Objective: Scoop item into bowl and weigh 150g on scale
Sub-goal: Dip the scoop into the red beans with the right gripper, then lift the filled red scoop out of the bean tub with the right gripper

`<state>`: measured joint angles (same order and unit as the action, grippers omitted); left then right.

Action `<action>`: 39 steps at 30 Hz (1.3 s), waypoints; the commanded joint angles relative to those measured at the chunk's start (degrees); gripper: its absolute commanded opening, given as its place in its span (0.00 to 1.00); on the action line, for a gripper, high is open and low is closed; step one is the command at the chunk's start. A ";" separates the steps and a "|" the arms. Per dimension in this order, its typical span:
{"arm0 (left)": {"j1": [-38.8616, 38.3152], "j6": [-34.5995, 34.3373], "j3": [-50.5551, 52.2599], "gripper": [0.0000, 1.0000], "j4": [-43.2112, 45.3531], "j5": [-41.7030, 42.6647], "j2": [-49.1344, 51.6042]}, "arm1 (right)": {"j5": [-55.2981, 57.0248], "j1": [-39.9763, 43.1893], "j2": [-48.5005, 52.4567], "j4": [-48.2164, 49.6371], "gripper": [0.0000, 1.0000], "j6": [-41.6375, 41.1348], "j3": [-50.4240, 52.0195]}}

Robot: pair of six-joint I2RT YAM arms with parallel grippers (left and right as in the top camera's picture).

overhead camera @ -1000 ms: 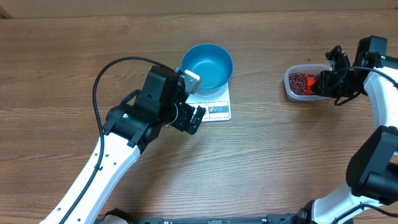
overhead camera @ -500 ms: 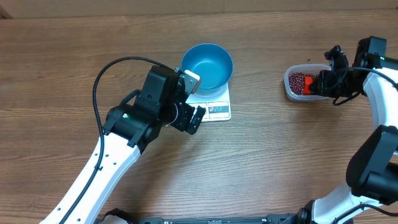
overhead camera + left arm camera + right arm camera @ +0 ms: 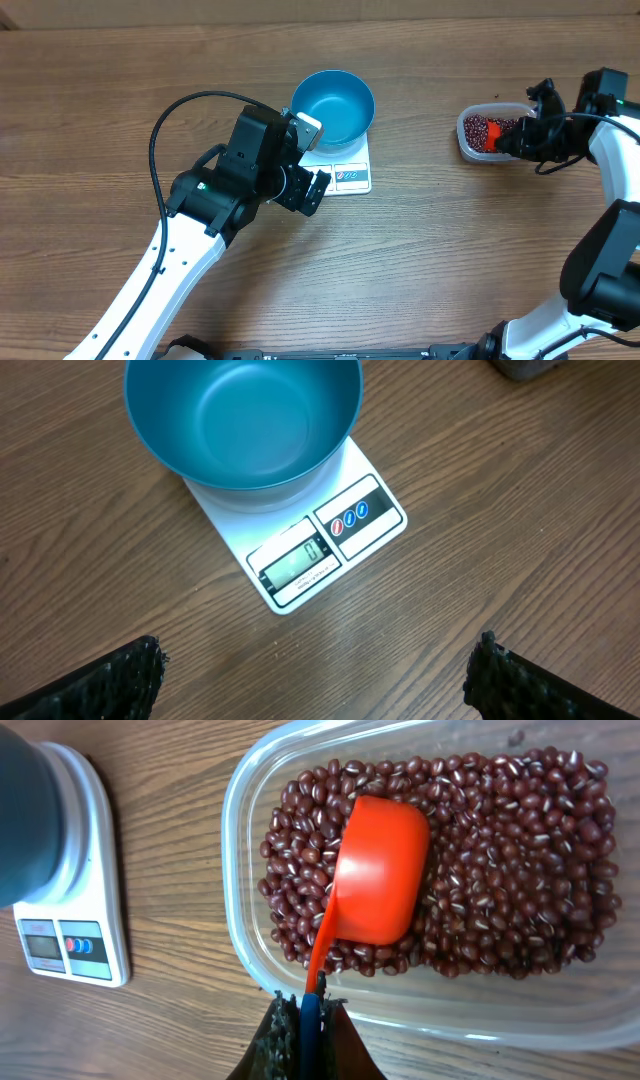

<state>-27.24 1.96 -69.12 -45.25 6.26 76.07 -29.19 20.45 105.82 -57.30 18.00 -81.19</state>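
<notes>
Overhead and wrist views, two arms at a wooden table [image 3: 100, 100].

**Left:** the left gripper [image 3: 315, 682] hangs over the table just in front of the scale [image 3: 335, 540], touching nothing. Its jaws are spread wide. In its wrist view only the dark tips of the fingers [image 3: 125, 678] show, cut off by the lower edge. The teal bowl [image 3: 240, 420] stands on the far part of the scale and hides that end of the platform. The display and the printed panel lie uncovered along the near edge. The digit on the display is too small to read with certainty. A dark grey object at the upper right corner of this view is cut off and cannot be identified.

**Right:** the right gripper [image 3: 310, 1020] is pressed together on the thin handle of the orange-red scoop [image 3: 380, 870]. The scoop's rounded back faces the camera, so its mouth and contents are hidden. It rests on the beans [image 3: 500, 870], which fill the clear tub [image 3: 236, 840], well apart from the scale. The tub's right end is cut off by the frame. Overhead, the gripper covers one side of the tub.
</notes>
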 commanded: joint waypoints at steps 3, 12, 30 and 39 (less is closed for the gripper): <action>0.24 1.27 -0.13 1.00 0.04 0.81 -0.44 | -8.46 2.03 0.72 -1.11 0.04 0.15 1.11; 0.24 1.27 -0.13 1.00 0.04 0.81 -0.44 | -9.53 2.47 0.72 -1.14 0.03 0.04 1.92; 0.24 1.27 -0.13 1.00 0.04 0.81 -0.44 | -19.26 9.86 0.72 -1.18 0.04 -1.60 3.91; 0.24 1.27 -0.13 1.00 0.04 0.81 -0.44 | -23.78 14.19 0.74 -1.38 0.04 -1.46 4.04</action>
<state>-27.24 1.96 -69.12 -45.25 6.28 76.07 -48.34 33.54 106.37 -58.72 16.49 -77.49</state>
